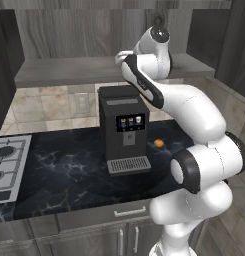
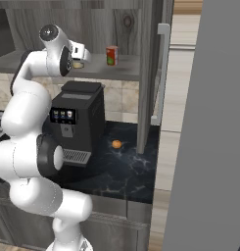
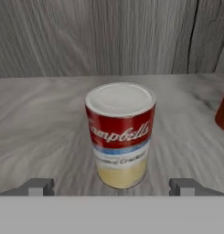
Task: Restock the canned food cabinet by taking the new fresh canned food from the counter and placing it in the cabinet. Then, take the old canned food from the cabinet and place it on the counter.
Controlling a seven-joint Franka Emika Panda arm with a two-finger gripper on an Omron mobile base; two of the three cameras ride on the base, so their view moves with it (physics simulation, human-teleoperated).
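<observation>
Two cans stood on the cabinet [image 3: 35, 114] shelf, old canned food [image 3: 120, 135] dead ahead of the gripper [image 3: 111, 185], bare shelf on both sides, new fresh canned food [image 2: 111, 55] off right, jaws wide apart, holding nothing.

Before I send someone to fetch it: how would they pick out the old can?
Look at the open grey wood cabinet above the black counter and the coffee machine. Two cans stand upright on its shelf, apart. The old can is the one right before the open gripper, red on top and cream below; the new can to its right is red-orange with a green band.
</observation>
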